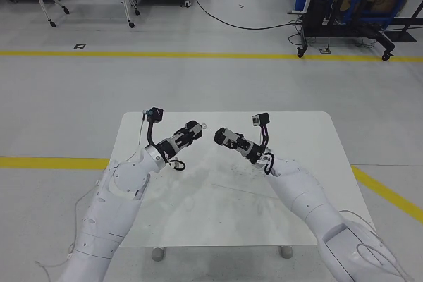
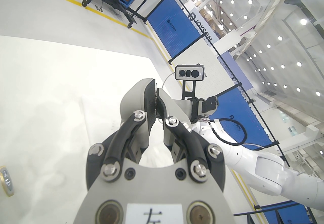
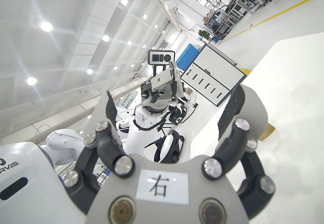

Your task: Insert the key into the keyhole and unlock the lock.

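Right now your left tool [image 1: 197,128] is clenched on a thin metal piece, apparently the key [image 2: 157,95], pinched at its very tip. Your right tool [image 3: 174,92] is released and spread wide. It directly faces the left tool and sits close to it, both of them above the table [image 1: 296,211]. A small brass-and-silver object [image 2: 5,180] lies on the table well off to the left tool's side; you can't tell whether it is the lock.

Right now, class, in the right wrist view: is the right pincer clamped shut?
No, the right pincer stands wide open, its two fingers far apart with nothing held between them.
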Available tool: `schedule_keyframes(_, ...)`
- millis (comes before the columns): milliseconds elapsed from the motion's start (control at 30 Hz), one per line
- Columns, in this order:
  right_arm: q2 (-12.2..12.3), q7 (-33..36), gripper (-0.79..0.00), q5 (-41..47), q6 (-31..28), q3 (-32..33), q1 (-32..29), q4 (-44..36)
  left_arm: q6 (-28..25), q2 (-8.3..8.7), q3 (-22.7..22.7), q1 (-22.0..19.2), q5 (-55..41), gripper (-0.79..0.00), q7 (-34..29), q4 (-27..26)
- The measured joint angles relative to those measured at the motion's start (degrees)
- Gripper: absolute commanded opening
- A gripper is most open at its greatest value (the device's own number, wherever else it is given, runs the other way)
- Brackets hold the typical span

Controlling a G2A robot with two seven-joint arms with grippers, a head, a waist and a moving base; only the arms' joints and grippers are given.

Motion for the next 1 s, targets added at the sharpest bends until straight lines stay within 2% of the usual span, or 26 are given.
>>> schedule_keyframes(400,0.0,0.0,0.0,0.0,0.0,0.0,0.0,0.0,1.06,0.26,-0.73,0.92,1.44,-0.785,1.52,-1.09)
schedule_keyframes(467,0.0,0.0,0.0,0.0,0.0,0.0,0.0,0.0,1.27,0.43,-1.46,1.0,-1.09,-0.785,-0.81,-0.97)
schedule_keyframes(633,0.0,0.0,0.0,0.0,0.0,0.0,0.0,0.0,-0.86,1.21,-4.26,0.37,-10.1,-0.785,-11.73,-0.06)
schedule_keyframes(733,0.0,0.0,0.0,0.0,0.0,0.0,0.0,0.0,-2.13,1.26,-5.16,0.59,-14.37,-0.785,-11.87,-0.02)
schedule_keyframes(1000,0.0,0.0,0.0,0.0,0.0,0.0,0.0,0.0,-2.1,1.25,-5.1,0.59,-14.4,-0.785,-11.8,-0.03)
